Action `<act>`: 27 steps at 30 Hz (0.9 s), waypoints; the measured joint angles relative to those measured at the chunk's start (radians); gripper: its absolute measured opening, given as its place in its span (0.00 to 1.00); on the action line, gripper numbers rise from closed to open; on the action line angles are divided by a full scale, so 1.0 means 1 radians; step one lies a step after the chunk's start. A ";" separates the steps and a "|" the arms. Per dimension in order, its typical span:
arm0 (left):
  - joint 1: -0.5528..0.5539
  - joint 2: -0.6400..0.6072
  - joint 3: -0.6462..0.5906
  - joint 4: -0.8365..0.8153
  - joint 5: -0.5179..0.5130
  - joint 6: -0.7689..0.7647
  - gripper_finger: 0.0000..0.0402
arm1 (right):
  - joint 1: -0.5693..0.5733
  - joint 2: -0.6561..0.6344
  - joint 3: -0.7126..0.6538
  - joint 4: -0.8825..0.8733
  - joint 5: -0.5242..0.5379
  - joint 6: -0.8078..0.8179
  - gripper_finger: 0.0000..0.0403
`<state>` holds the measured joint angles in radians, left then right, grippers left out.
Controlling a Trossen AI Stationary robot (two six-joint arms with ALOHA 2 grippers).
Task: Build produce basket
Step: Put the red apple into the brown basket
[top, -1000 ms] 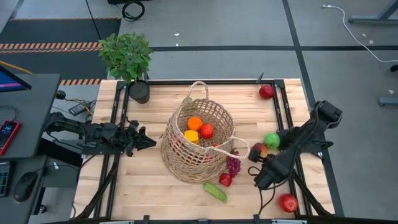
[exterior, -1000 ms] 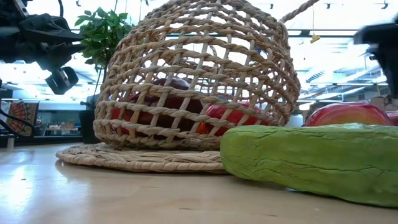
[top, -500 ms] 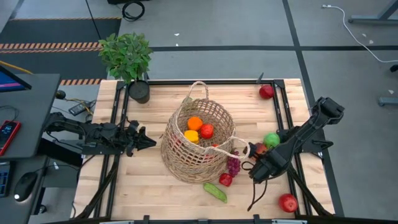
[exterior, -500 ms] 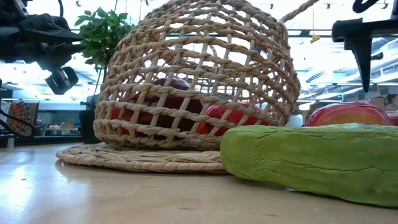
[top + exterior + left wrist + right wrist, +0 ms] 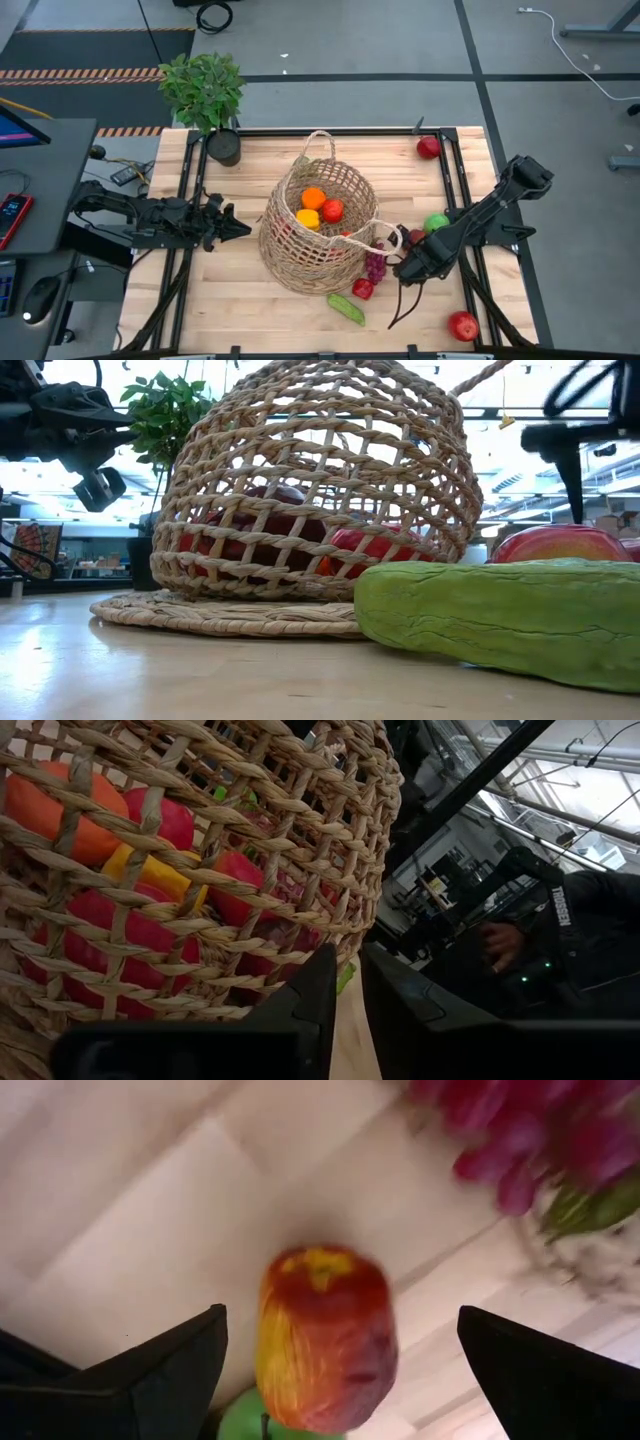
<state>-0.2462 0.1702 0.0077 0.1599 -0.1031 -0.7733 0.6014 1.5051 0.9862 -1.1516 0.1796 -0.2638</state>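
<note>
- Right gripper (image 5: 413,268), centre-right of the high view: jaws spread wide and empty, straddling a red-yellow apple (image 5: 326,1338) on the table, likely lining up a pick.
- Apple lies between purple grapes (image 5: 375,266) and green apple (image 5: 437,224), just right of the basket (image 5: 290,262).
- Basket, frame centre, already holds orange (image 5: 314,198), yellow pepper (image 5: 308,219) and red fruit.
- Left gripper (image 5: 232,226) waits at the basket's left; jaws narrow, nearly closed, holding nothing.
</note>
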 joint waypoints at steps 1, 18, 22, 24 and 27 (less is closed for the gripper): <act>0.000 0.000 0.000 0.000 0.000 0.000 0.14 | -0.002 0.000 -0.018 -0.003 0.006 -0.003 0.99; 0.000 0.000 0.000 0.000 0.000 0.000 0.15 | -0.035 0.000 -0.246 0.160 0.025 -0.035 0.99; 0.000 0.000 0.000 0.000 0.000 0.000 0.16 | -0.036 0.000 -0.268 0.172 0.021 -0.041 0.99; 0.000 0.000 0.000 0.000 0.000 0.000 0.16 | -0.036 0.000 -0.273 0.174 0.018 -0.052 0.98; 0.000 0.000 0.000 0.000 0.000 0.000 0.15 | -0.036 0.000 -0.279 0.187 0.017 -0.075 0.93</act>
<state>-0.2460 0.1702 0.0075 0.1596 -0.1030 -0.7734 0.5658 1.5047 0.7069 -0.9646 0.1967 -0.3385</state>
